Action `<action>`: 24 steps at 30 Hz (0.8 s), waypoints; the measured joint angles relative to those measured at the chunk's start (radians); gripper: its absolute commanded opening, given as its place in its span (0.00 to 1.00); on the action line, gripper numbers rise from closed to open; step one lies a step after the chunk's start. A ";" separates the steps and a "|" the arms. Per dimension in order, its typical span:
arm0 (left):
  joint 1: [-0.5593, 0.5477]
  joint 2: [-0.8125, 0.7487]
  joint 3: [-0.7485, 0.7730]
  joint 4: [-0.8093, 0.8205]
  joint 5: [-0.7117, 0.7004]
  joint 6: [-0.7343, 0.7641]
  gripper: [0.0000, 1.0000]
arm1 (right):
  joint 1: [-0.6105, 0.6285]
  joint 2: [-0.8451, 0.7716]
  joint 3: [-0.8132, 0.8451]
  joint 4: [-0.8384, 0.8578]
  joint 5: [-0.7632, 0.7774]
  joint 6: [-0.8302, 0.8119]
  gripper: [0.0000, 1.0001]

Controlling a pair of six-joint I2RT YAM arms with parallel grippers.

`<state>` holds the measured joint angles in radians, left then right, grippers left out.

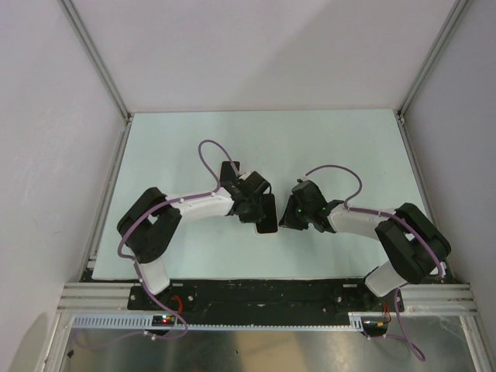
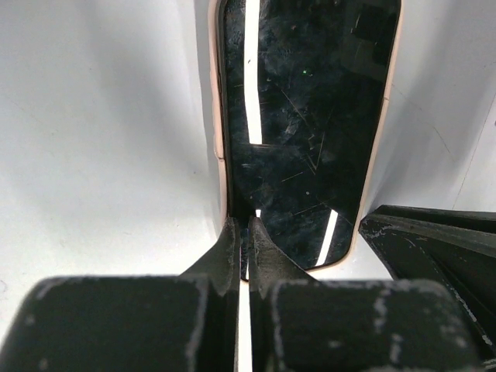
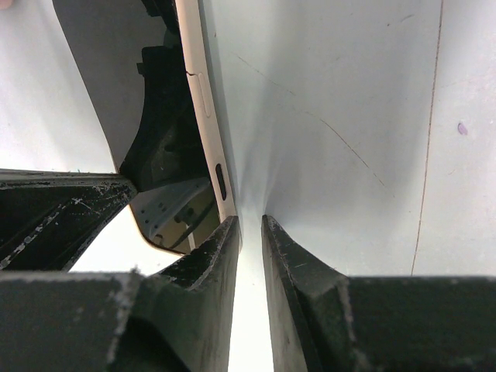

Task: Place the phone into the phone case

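The phone [image 1: 267, 215] lies flat on the table between my two grippers, its glossy black screen [image 2: 310, 116] up. It sits inside the pale pink phone case [image 2: 377, 139], which shows as a thin rim around it. My left gripper [image 1: 254, 208] is shut, with its tips [image 2: 246, 225] over the phone's near left corner. My right gripper [image 1: 285, 219] is shut to a narrow gap and holds nothing [image 3: 249, 221]. Its left finger [image 3: 209, 256] rests against the case's side wall [image 3: 203, 108], by the near corner.
The pale green mat [image 1: 271, 139] covers the table inside white walls with metal posts [image 1: 101, 70]. A black rail [image 1: 256, 294] with the arm bases runs along the near edge. The right gripper's finger [image 2: 434, 248] shows beside the phone in the left wrist view.
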<state>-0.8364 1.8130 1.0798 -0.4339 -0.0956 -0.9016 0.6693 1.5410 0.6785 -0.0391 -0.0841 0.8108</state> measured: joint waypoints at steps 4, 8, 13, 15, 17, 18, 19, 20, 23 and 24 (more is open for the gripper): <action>0.000 0.000 -0.005 0.006 0.000 -0.011 0.00 | 0.000 0.000 0.001 -0.001 0.000 0.000 0.26; 0.000 -0.002 -0.010 0.012 -0.002 -0.015 0.00 | 0.000 0.001 0.004 -0.006 0.000 -0.001 0.27; -0.003 -0.018 -0.026 0.031 -0.010 -0.013 0.00 | -0.002 0.001 0.018 -0.030 0.009 -0.017 0.32; -0.006 -0.026 -0.028 0.040 -0.019 -0.008 0.00 | -0.011 0.000 0.025 -0.042 0.011 -0.024 0.33; -0.012 -0.031 -0.030 0.043 -0.031 -0.004 0.02 | -0.023 0.000 0.031 -0.052 0.012 -0.032 0.34; -0.014 -0.034 -0.031 0.043 -0.036 0.002 0.05 | -0.032 -0.002 0.034 -0.060 0.011 -0.039 0.35; -0.016 -0.037 -0.031 0.043 -0.041 0.008 0.07 | -0.044 -0.004 0.037 -0.068 0.011 -0.046 0.35; -0.018 -0.045 -0.031 0.043 -0.044 0.013 0.10 | -0.057 -0.008 0.040 -0.076 0.011 -0.052 0.36; -0.021 -0.057 -0.029 0.043 -0.051 0.031 0.17 | -0.089 -0.021 0.060 -0.100 0.011 -0.070 0.37; -0.021 -0.058 -0.029 0.043 -0.051 0.038 0.20 | -0.098 -0.023 0.072 -0.106 0.011 -0.075 0.37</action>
<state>-0.8577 1.7554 1.0512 -0.3908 -0.1467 -0.8635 0.5709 1.5177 0.7509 -0.1455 -0.0731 0.7361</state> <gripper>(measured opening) 0.141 0.360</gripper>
